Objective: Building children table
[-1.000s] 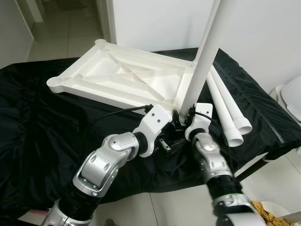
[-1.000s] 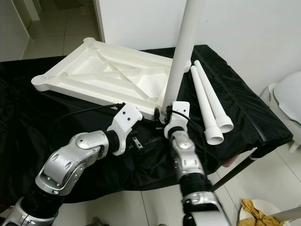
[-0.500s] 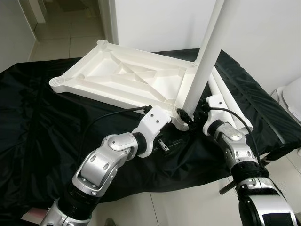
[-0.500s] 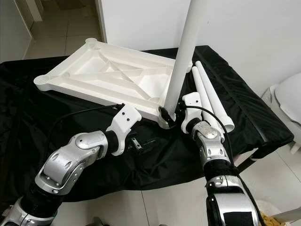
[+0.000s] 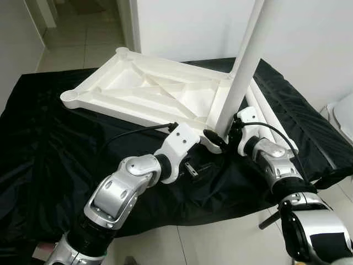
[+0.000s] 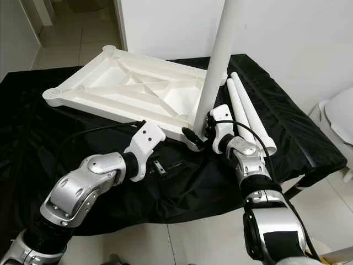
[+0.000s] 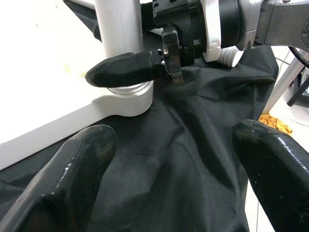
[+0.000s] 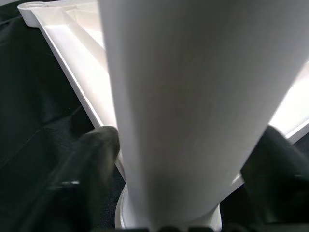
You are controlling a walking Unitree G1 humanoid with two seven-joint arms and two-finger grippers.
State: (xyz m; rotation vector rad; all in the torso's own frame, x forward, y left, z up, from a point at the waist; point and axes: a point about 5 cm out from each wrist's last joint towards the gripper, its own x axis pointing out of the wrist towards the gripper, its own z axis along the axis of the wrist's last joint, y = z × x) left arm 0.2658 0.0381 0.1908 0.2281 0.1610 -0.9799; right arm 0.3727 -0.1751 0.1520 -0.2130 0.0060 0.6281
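— Now that the right arm has swung out to the side, where is the right gripper (image 6: 199,132)?
— Open around the white leg (image 6: 215,66), low down, a finger on each side.
— And the leg?
— Upright in the near right corner socket of the upturned white tabletop (image 6: 127,88), on the black cloth (image 6: 33,138).
— The left gripper (image 5: 193,168)?
— Spread wide, holding nothing, just beside that corner as before.

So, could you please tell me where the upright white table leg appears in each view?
Left eye: upright leg right of centre, standing in the tabletop's corner socket.
Right eye: upright leg right of centre.
Left wrist: its base at upper left.
Right wrist: leg between the black fingers.
Shared landmark: right gripper at its base.
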